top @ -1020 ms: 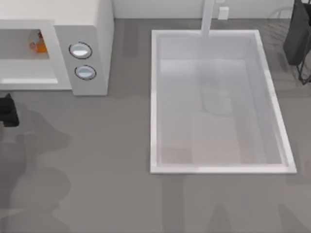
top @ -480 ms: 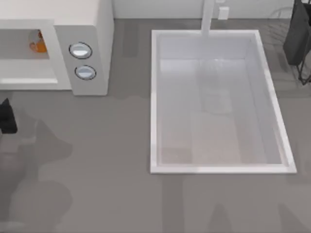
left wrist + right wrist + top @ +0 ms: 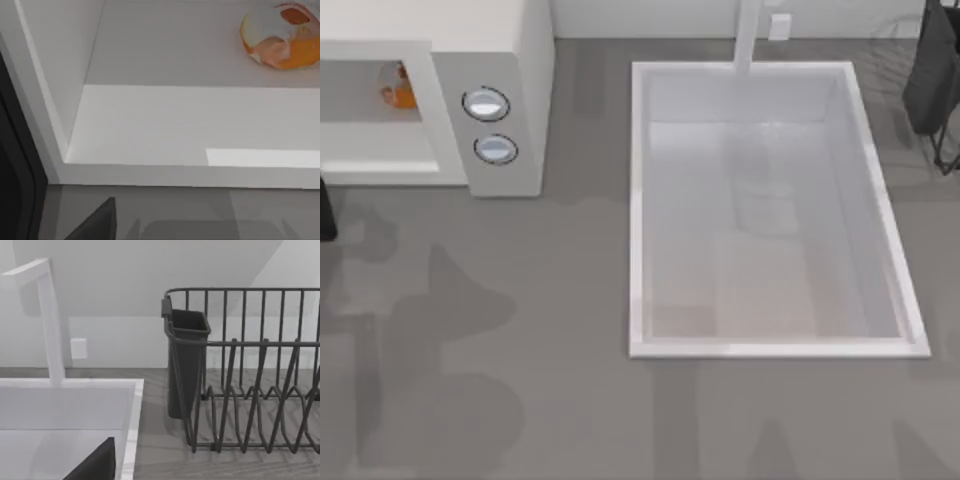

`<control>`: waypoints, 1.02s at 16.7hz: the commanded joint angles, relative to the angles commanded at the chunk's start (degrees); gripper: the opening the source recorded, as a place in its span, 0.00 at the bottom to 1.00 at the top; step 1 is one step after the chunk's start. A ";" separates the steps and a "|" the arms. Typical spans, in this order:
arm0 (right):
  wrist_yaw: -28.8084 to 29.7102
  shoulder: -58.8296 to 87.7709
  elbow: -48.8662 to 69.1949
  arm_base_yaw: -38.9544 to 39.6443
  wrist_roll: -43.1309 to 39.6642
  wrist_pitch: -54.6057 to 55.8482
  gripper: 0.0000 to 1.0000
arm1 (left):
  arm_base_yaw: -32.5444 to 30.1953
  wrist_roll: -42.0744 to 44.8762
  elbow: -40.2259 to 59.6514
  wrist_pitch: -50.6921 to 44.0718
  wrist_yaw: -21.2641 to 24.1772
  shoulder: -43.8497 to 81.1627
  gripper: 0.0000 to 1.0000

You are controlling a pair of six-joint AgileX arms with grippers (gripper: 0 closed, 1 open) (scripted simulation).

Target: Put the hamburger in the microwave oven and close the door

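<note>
The hamburger (image 3: 397, 88), a small rounded orange-and-tan lump with a pale patch on top, sits inside the open cavity of the microwave oven (image 3: 510, 40), a large white boxy appliance at the top view's far left. In the left wrist view the hamburger (image 3: 282, 36) rests on the cavity's flat white floor, towards the back, well apart from the side wall. Beside the cavity, the microwave's front panel carries two round silver-blue knobs (image 3: 486, 104), one stacked above the other. At the edge of the left wrist view, next to the cavity's side wall, stands a dark panel with a rounded corner that may be the door (image 3: 15, 165), swung away from the opening; I cannot tell for certain.

The left gripper (image 3: 325, 212) shows as a dark shape at the frame's edge just in front of the microwave's open cavity; whether its fingers are parted or closed cannot be told, and nothing is seen in its hold.

To the right of the microwave, on the grey table (image 3: 560, 330), lies a white rectangular sink basin (image 3: 636, 200) with a white faucet (image 3: 748, 35) at its far rim. Farther from the microwave, beyond the sink, stands a dark wire dish rack (image 3: 250, 390) with a dark cutlery cup (image 3: 186, 360).
</note>
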 joint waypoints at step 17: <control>0.00 0.00 0.00 0.00 0.00 0.00 1.00 | -3.10 -1.22 -0.93 -16.45 -1.64 -23.01 1.00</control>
